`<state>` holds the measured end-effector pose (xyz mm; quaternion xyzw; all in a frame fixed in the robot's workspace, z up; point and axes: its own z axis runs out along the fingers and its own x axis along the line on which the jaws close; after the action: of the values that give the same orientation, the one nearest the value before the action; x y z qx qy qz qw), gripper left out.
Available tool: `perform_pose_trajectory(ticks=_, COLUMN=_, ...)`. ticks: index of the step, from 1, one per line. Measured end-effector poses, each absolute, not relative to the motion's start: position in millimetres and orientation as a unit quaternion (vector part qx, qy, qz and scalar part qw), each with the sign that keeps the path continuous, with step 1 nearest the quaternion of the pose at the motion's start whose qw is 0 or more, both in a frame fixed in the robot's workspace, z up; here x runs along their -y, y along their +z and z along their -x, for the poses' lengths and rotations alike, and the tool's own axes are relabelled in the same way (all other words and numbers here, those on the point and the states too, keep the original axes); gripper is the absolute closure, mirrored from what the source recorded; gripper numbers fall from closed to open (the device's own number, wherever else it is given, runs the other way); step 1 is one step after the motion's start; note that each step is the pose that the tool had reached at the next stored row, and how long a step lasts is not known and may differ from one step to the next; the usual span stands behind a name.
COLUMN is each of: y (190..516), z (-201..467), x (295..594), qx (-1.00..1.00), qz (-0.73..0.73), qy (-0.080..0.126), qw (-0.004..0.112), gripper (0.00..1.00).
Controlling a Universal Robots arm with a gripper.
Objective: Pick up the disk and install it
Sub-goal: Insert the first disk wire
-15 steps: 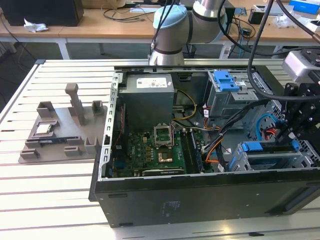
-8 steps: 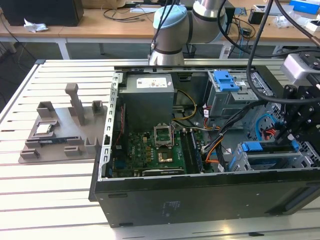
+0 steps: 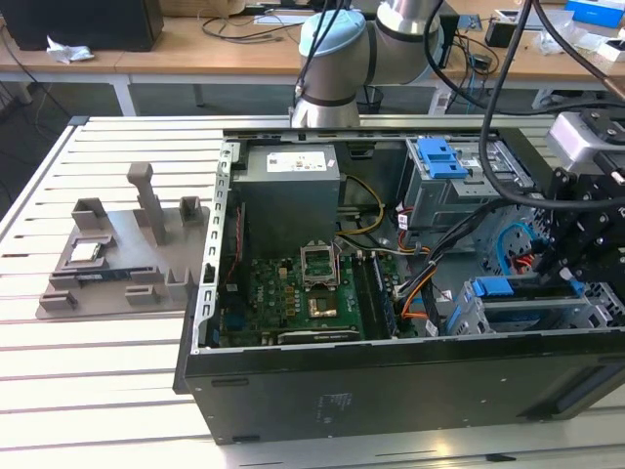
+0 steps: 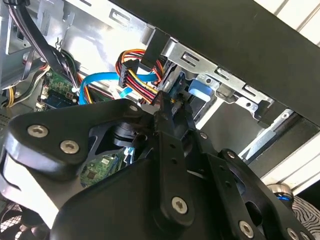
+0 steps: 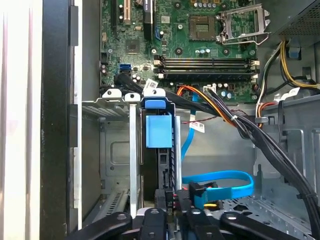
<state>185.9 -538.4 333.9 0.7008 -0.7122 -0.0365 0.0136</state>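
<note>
First wrist view: disk [image 5: 159, 132] stands on edge in a slot of the grey drive cage [image 5: 116, 150], its blue carrier face toward the camera. Its long axis runs along the slot rails, from the gripper [image 5: 172, 209] toward the motherboard [image 5: 200, 45]. The gripper sits at the disk's near end, in line with that axis, just beside or touching it; contact is hidden by the gripper body. A looped blue cable [image 5: 220, 182] lies beside the gripper, on the open floor of the case.

Second wrist view: gripper [image 4: 162, 102] points into the corner of the cage next to a bundle of red, yellow and black wires [image 4: 134, 72]. Whether the gripper is clamped or released, I cannot tell.

Exterior view: gripper [image 3: 576, 244] hangs over the end of the computer case [image 3: 391, 391] at the exterior view's right. The blue-framed disk [image 3: 498, 289] lies in the cage right below it.

Judgement: disk looks largely seated, so what matters is staying square to the slot axis.
</note>
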Motion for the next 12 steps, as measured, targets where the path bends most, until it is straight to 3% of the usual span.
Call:
perform_pose_trajectory(ticks=1, y=336, z=-186, x=538, qx=0.712, qz=-0.701, qy=-0.036, qw=0.014, gripper=0.76)
perform_pose_trajectory(ticks=3, y=348, z=-186, x=538, qx=0.712, qz=-0.701, qy=-0.036, qw=0.014, gripper=0.76)
perform_pose_trajectory(ticks=5, y=361, z=-186, x=537, qx=0.712, qz=-0.701, qy=-0.036, qw=0.014, gripper=0.89)
perform_pose_trajectory(ticks=12, y=399, z=-186, x=536, qx=0.712, qz=-0.701, qy=-0.036, qw=0.014, gripper=0.89)
